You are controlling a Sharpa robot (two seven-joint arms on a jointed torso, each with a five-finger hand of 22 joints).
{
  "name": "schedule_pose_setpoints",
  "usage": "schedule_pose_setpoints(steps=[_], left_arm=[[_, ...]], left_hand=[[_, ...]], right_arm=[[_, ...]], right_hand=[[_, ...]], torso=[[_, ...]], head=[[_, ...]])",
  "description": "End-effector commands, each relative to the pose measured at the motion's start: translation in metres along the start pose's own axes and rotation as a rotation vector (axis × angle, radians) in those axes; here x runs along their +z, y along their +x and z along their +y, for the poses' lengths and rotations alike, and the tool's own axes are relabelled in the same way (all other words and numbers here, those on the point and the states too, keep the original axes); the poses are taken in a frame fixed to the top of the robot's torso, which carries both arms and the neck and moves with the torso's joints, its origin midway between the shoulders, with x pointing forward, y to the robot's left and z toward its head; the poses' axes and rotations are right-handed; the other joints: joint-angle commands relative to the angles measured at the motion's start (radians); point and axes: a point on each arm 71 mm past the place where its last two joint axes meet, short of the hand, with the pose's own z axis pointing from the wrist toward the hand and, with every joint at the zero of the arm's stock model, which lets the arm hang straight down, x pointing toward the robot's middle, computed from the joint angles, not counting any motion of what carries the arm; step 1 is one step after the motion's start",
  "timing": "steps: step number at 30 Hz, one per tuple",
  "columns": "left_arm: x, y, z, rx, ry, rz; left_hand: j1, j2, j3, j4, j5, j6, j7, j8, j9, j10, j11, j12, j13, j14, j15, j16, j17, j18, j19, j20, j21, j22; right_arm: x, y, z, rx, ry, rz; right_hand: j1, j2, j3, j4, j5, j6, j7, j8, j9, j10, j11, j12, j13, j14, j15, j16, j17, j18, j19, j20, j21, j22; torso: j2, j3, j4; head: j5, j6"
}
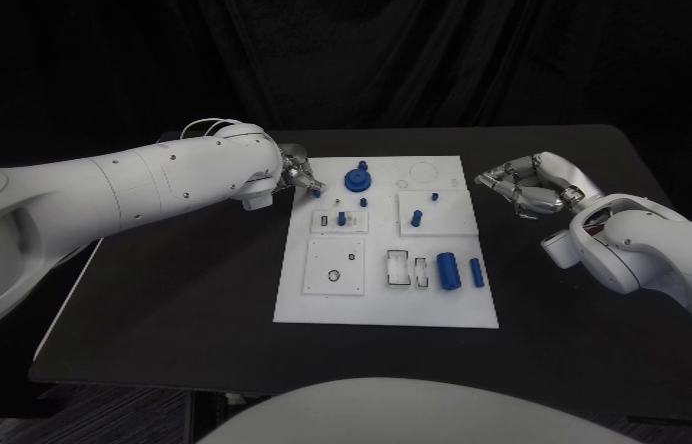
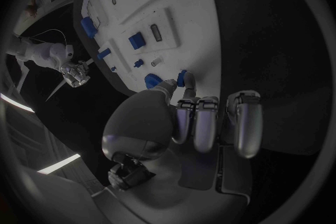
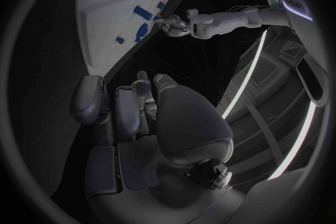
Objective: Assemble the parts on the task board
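The white task board (image 1: 389,299) lies mid-table. My left hand (image 1: 299,174) hovers at its far left corner and pinches a small blue part (image 1: 315,193) between thumb and fingertip; the left wrist view shows that part (image 2: 185,77) at the fingertips (image 2: 187,102), over the board's edge. A blue gear-like part (image 1: 358,177) stands just to the right of it. Small blue pegs (image 1: 342,219) (image 1: 417,217) stand in square plates, and two blue cylinders (image 1: 449,270) (image 1: 476,272) lie nearer the front. My right hand (image 1: 531,186) hangs beside the board's right edge, fingers curled in, holding nothing.
White plates with slots and a round hole (image 1: 335,264) occupy the board's front left. Bare black table (image 1: 188,304) surrounds the board on both sides. In the right wrist view the left arm (image 3: 224,19) reaches over the board's far corner.
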Motion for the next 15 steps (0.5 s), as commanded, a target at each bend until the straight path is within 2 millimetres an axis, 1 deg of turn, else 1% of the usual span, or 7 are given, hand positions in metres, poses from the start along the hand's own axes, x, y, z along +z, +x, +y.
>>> schedule_pose_setpoints(steps=[1,4,8,9,10,14,15], left_arm=[[0.0001,0.0021,-0.0023,0.003,0.027,0.010],[-0.0002,0.0024,-0.0021,0.003,0.028,0.011],[-0.0008,0.0024,-0.0009,0.002,0.027,0.011],[-0.0012,0.0025,-0.0002,0.001,0.026,0.011],[-0.0015,0.0025,0.0005,0.001,0.025,0.012],[-0.0039,0.0028,0.0038,-0.003,0.025,0.009],[-0.0043,0.0028,0.0042,-0.004,0.026,0.008]], left_hand=[[0.013,-0.009,0.018,-0.010,0.008,0.002,-0.005,-0.005,0.000,0.108,0.003,0.004,0.263,0.104,0.002,0.007,0.263,0.012,-0.001,0.000,-0.005,0.138],[0.021,-0.017,0.051,-0.026,0.014,0.004,-0.006,-0.008,0.001,0.108,0.001,0.004,0.263,0.104,0.002,0.007,0.263,0.012,-0.002,-0.001,-0.006,0.139],[0.027,-0.032,0.094,-0.048,0.034,0.009,-0.008,-0.009,0.002,0.108,0.000,0.004,0.263,0.104,0.000,0.007,0.263,0.012,-0.002,-0.002,-0.006,0.140],[0.028,-0.036,0.106,-0.054,0.043,0.011,-0.008,-0.010,0.003,0.108,0.000,0.004,0.263,0.104,-0.001,0.007,0.263,0.012,-0.002,-0.003,-0.006,0.140],[0.024,-0.045,0.131,-0.062,0.062,0.014,-0.008,-0.010,0.004,0.108,-0.001,0.004,0.263,0.104,-0.001,0.007,0.263,0.012,-0.001,-0.003,-0.006,0.141],[0.016,-0.067,0.196,-0.083,0.087,0.021,-0.009,-0.009,0.009,0.108,-0.002,0.004,0.263,0.104,-0.002,0.007,0.263,0.012,-0.001,-0.004,-0.007,0.142],[0.016,-0.067,0.198,-0.084,0.088,0.021,-0.009,-0.009,0.010,0.108,-0.002,0.004,0.263,0.104,-0.002,0.007,0.263,0.012,-0.001,-0.004,-0.007,0.142]], right_arm=[[-0.0005,0.0016,-0.0017,0.001,0.017,0.012],[-0.0006,0.0016,-0.0019,0.002,0.019,0.012],[-0.0009,0.0014,-0.0021,0.002,0.021,0.012],[-0.0011,0.0013,-0.0022,0.002,0.022,0.012],[-0.0012,0.0013,-0.0022,0.002,0.022,0.012],[-0.0017,0.0009,-0.0026,0.002,0.025,0.011],[-0.0018,0.0007,-0.0027,0.002,0.026,0.011]], right_hand=[[0.011,0.000,0.008,-0.002,0.009,0.007,0.001,-0.006,-0.001,0.000,-0.003,-0.003,-0.002,0.002,-0.002,0.000,-0.002,-0.005,0.000,-0.002,-0.003,0.103],[0.011,0.000,0.008,-0.002,0.009,0.007,0.001,-0.006,-0.001,0.000,-0.003,-0.003,-0.002,0.002,-0.002,0.000,-0.002,-0.005,0.000,-0.002,-0.003,0.103],[0.014,0.001,0.010,-0.001,0.014,0.007,0.001,-0.007,-0.001,-0.001,-0.003,-0.004,-0.003,0.002,-0.002,0.000,-0.003,-0.005,0.000,-0.002,-0.004,0.103],[0.014,0.001,0.010,-0.001,0.014,0.007,0.001,-0.007,-0.001,-0.001,-0.003,-0.004,-0.003,0.002,-0.002,0.000,-0.003,-0.005,0.000,-0.002,-0.004,0.103],[0.014,0.001,0.010,-0.001,0.014,0.007,0.001,-0.007,-0.001,-0.001,-0.003,-0.004,-0.003,0.002,-0.002,0.000,-0.003,-0.005,0.000,-0.002,-0.004,0.103],[0.014,0.001,0.010,-0.001,0.014,0.007,0.001,-0.007,-0.001,-0.001,-0.003,-0.004,-0.003,0.002,-0.002,0.000,-0.003,-0.005,0.000,-0.002,-0.004,0.103],[0.014,0.001,0.010,-0.001,0.014,0.007,0.001,-0.007,-0.001,-0.001,-0.003,-0.004,-0.003,0.002,-0.002,0.000,-0.003,-0.005,0.000,-0.002,-0.004,0.103]], torso=[[0.000,0.0004,0.0006],[0.000,0.0000,-0.0009],[0.000,-0.0002,-0.0004],[0.000,-0.0002,-0.0001],[0.000,-0.0002,-0.0001],[0.000,0.0002,0.0000],[0.000,0.0002,-0.0001]], head=[[0.001,0.000],[0.003,0.000],[0.002,0.000],[0.001,0.000],[0.001,0.000],[-0.002,0.000],[-0.002,0.000]])
